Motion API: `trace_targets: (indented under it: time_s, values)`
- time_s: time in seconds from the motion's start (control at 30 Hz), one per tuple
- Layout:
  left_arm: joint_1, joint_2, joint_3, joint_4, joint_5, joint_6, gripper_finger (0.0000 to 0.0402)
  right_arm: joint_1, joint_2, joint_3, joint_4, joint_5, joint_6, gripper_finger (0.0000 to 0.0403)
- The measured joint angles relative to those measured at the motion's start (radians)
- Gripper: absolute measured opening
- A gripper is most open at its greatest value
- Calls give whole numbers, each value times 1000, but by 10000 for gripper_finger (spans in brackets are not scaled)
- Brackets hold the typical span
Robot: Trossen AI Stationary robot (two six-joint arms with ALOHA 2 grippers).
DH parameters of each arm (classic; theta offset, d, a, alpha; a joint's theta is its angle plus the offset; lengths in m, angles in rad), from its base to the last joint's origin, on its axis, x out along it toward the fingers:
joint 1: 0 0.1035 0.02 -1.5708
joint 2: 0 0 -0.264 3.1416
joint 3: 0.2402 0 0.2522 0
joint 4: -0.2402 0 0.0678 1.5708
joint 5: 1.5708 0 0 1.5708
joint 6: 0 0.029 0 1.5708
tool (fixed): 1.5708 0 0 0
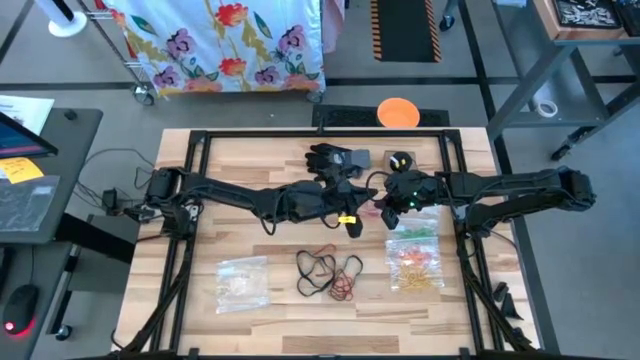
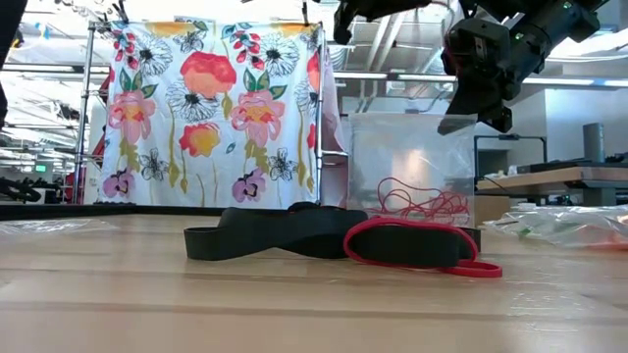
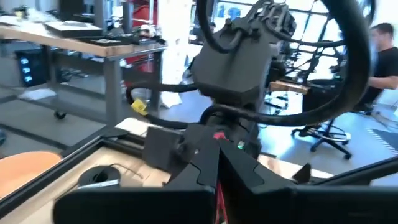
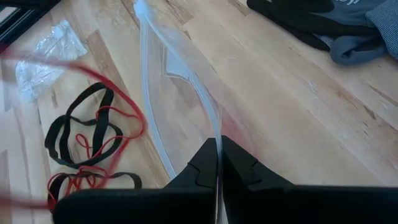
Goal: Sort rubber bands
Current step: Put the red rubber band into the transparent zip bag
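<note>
A loose pile of black and red rubber bands [image 1: 325, 272] lies on the wood table near its front middle, also in the right wrist view [image 4: 81, 137]. A clear bag [image 1: 415, 258] with several coloured bands inside lies to the pile's right. My right gripper [image 4: 219, 168] is shut on the raised edge of another clear bag, with red bands in it. My left gripper [image 1: 352, 222] is just left of it, pointing level and shut [image 3: 217, 180], with a thin red rubber band [image 4: 71, 62] at its fingers. A black glove [image 1: 335, 160] lies at the far middle. My left gripper has a red strand [image 3: 219, 198] pinched between its shut fingers, which point level toward the right arm. Which part of the band this is I cannot tell. A thin red loop [image 2: 422, 201] hangs clear of the table beside the raised bag. My right gripper pinches the bag's zip-strip edge [image 4: 217, 134] between its two fingers, slanting down from the table's right side. That edge is lifted and runs away from the fingers as a clear ridge [image 4: 180, 68]. The bag's lower part stays on the table.
A third clear bag [image 1: 243, 280] lies at the front left. An orange disc [image 1: 397, 112] sits beyond the far edge, and a small black object [image 1: 400, 160] lies beside the glove. A black frame [image 1: 200, 140] borders the table. The two grippers are close together over the table's middle.
</note>
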Motion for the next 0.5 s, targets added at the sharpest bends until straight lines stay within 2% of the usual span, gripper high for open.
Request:
trace_targets:
  time_s: [0.5]
  values:
    - [8, 0, 0, -78, -15, 59, 0, 0, 0, 0, 0, 0, -9, 11]
